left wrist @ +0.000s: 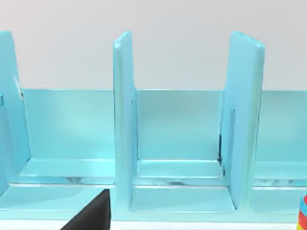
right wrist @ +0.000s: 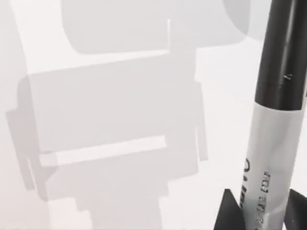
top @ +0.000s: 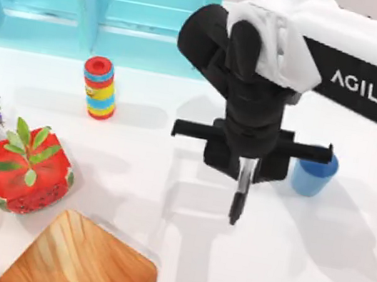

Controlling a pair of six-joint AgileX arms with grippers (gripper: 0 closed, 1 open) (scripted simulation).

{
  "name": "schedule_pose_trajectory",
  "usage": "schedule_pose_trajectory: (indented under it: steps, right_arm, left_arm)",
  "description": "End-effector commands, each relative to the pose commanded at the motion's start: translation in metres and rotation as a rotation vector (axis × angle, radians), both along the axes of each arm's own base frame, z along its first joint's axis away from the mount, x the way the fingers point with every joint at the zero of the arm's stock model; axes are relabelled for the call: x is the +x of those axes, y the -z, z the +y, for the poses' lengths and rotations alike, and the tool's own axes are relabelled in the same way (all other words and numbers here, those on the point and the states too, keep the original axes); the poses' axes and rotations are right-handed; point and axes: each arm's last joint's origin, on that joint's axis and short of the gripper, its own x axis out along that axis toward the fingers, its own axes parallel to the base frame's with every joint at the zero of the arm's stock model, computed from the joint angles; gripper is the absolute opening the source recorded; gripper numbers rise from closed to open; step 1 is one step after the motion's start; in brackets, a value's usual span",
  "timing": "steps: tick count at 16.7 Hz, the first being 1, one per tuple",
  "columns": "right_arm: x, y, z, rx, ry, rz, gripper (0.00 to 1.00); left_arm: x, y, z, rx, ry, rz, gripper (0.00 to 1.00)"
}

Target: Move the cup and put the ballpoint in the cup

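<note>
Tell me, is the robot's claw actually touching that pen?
Touching. In the right wrist view, the right gripper's dark fingertips press against both sides of the pen, which hangs from them above the table.

Before me a white table (top: 132, 175) runs back to a light-blue partitioned rack (left wrist: 177, 158) standing against a plain pale wall (left wrist: 182, 43), soft shadows falling across the tabletop.

My right arm reaches in over the table's middle, wrist bent downward — the right gripper (top: 245, 172) clamped shut on the ballpoint (top: 240, 193); my left arm parked at the left edge
</note>
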Motion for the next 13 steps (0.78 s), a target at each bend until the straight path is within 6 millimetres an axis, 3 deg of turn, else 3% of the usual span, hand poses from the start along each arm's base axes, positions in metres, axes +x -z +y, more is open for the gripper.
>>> schedule_pose_trajectory:
  steps: [7, 10, 13]
  right_arm:
    - [-0.006, 0.045, 0.004, -0.106, -0.256, -0.425, 0.0]
    - [-0.013, 0.049, 0.005, -0.141, -0.309, -0.704, 0.0]
    - [-0.026, 0.039, 0.002, -0.169, -0.285, -0.983, 0.0]
  left_arm:
    - [0.0, 0.0, 0.0, 0.0, 0.0, 0.0, 1.0]
    - [0.0, 0.0, 0.0, 0.0, 0.0, 0.0, 1.0]
    - [0.0, 0.0, 0.0, 0.0, 0.0, 0.0, 1.0]
